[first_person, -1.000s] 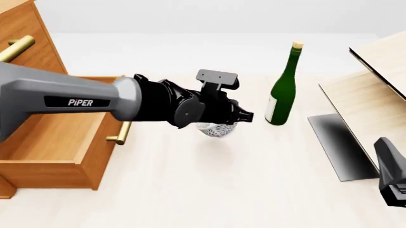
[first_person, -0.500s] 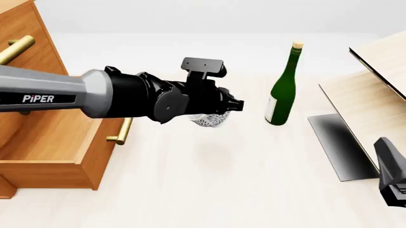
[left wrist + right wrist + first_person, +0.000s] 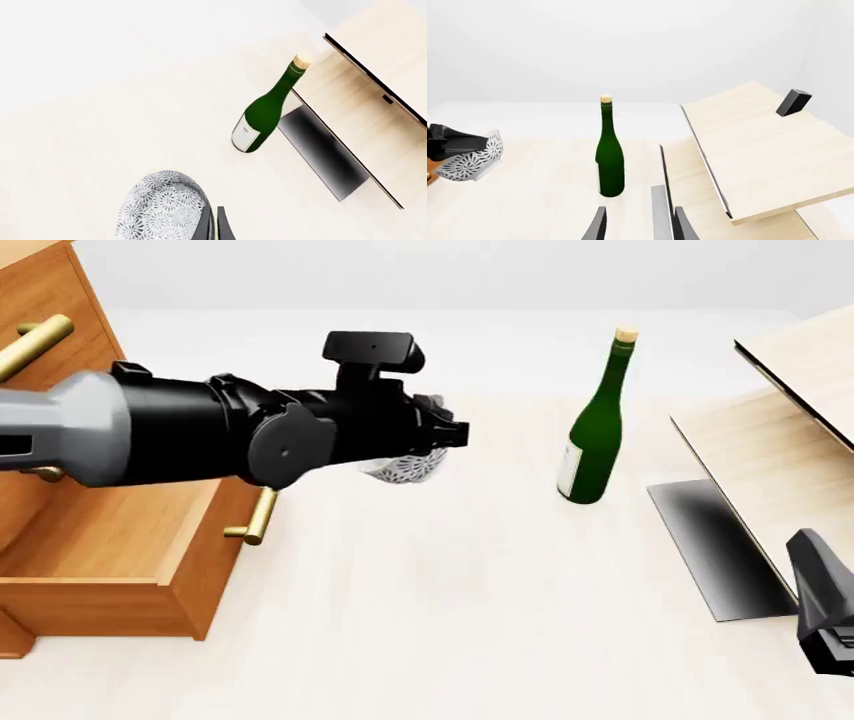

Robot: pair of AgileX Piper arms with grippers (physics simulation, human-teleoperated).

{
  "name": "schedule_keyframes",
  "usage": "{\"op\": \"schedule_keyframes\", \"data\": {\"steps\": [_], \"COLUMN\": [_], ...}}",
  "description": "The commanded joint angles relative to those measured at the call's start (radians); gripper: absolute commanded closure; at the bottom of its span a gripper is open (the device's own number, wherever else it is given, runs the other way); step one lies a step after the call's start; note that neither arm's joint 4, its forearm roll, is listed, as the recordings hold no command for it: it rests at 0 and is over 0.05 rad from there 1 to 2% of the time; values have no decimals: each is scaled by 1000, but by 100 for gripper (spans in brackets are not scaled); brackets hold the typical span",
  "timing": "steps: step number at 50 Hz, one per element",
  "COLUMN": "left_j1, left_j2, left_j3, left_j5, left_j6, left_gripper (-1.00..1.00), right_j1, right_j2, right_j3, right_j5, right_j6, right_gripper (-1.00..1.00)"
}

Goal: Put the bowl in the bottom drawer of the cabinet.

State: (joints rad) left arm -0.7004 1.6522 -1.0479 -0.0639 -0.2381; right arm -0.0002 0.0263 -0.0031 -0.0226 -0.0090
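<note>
The speckled white bowl [image 3: 400, 470] hangs in the air above the table, just right of the cabinet [image 3: 54, 330]. My left gripper [image 3: 427, 445] is shut on its rim. In the left wrist view the dark fingers [image 3: 215, 227] pinch the bowl [image 3: 160, 205] at its edge. The right wrist view shows the bowl [image 3: 470, 159] tilted and off the table. The bottom drawer [image 3: 94, 530] stands pulled out and open, its brass handle [image 3: 254, 520] facing the bowl. My right gripper [image 3: 639, 227] is open and holds nothing; its body [image 3: 821, 605] sits at the front right.
A tall green bottle [image 3: 594, 430] stands upright right of the bowl. Pale wood furniture [image 3: 787, 440] with a dark panel [image 3: 714, 550] fills the right side. An upper drawer handle [image 3: 34, 340] juts out above the open drawer.
My left arm has lifted the bowl higher and carried it left, closer to the open drawer. The right arm has not moved.
</note>
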Motion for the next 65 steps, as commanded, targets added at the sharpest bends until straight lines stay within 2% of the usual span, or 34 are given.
{"op": "schedule_keyframes", "data": {"steps": [1,30,54,65], "left_j1": [40,103,156,217], "left_j2": [-74,-222,-290,-378], "left_j3": [53,153,175,225], "left_j5": [-24,-34,-25,-8], "left_j6": [9,23,34,40], "left_gripper": [100,100,100,100], "right_j1": [0,0,0,0], "right_j2": [0,0,0,0], "right_j3": [0,0,0,0], "right_j5": [0,0,0,0], "right_j6": [0,0,0,0], "right_gripper": [-100,-100,-100,-100]}}
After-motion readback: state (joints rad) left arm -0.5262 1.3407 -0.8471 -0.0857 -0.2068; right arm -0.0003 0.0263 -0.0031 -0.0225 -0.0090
